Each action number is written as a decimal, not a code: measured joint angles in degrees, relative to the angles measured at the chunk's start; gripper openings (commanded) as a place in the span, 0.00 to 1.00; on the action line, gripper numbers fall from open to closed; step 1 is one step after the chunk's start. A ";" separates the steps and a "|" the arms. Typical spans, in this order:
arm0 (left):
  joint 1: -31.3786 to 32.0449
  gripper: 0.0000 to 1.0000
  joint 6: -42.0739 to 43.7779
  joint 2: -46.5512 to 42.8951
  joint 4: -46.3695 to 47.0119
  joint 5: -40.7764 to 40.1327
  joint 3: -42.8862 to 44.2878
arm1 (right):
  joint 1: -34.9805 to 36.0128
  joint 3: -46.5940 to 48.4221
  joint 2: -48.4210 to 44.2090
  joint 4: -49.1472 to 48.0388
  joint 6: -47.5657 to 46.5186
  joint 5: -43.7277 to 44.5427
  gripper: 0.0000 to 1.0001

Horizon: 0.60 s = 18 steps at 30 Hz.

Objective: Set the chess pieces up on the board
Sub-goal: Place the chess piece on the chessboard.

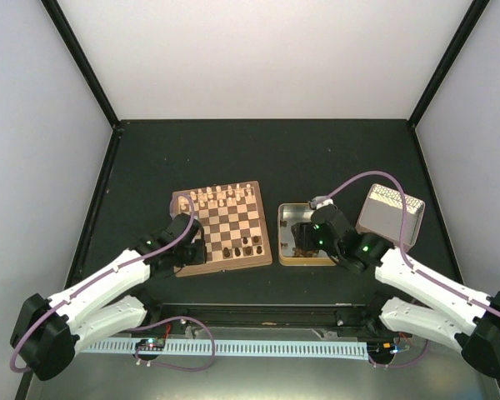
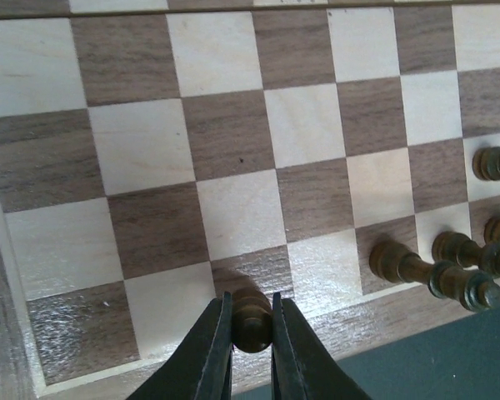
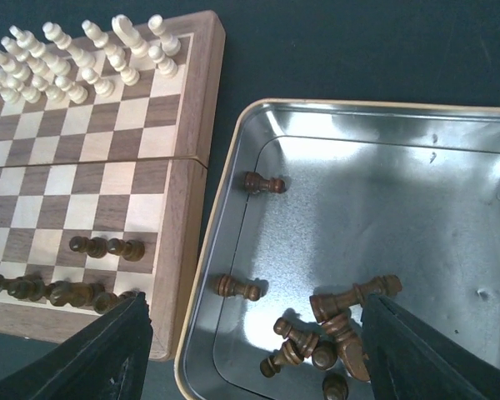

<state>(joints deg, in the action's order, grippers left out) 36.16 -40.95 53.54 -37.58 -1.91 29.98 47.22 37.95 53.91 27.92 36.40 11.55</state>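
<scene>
Your left claw (image 2: 251, 302) pinches one dark piece (image 2: 252, 327) upright on a near-edge square of the board (image 2: 233, 125), apparently to seat it, while your right claw (image 3: 258, 346) hangs spread wide over the tin (image 3: 383, 192), ready for the loose pieces (image 3: 337, 312) inside.

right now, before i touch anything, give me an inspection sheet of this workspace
surface: dark table
job's things: board flat; some dark pieces along its near edge, more lying in the tin; cream pieces on far rows
clutter: second metal tray at right
grippers: left gripper shut on a dark piece at the board's near row; right gripper open over the tin
cables: purple cables along both arms
surroundings: white walls
</scene>
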 measured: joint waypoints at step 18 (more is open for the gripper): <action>1.07 0.41 1.55 2.45 1.20 1.97 -0.24 | 0.00 1.66 4.37 -1.07 -0.13 -1.20 0.70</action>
<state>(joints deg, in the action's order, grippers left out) 37.23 -39.40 55.99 -36.38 0.05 29.74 47.22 39.62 58.28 26.85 36.27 10.35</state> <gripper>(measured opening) 0.336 0.696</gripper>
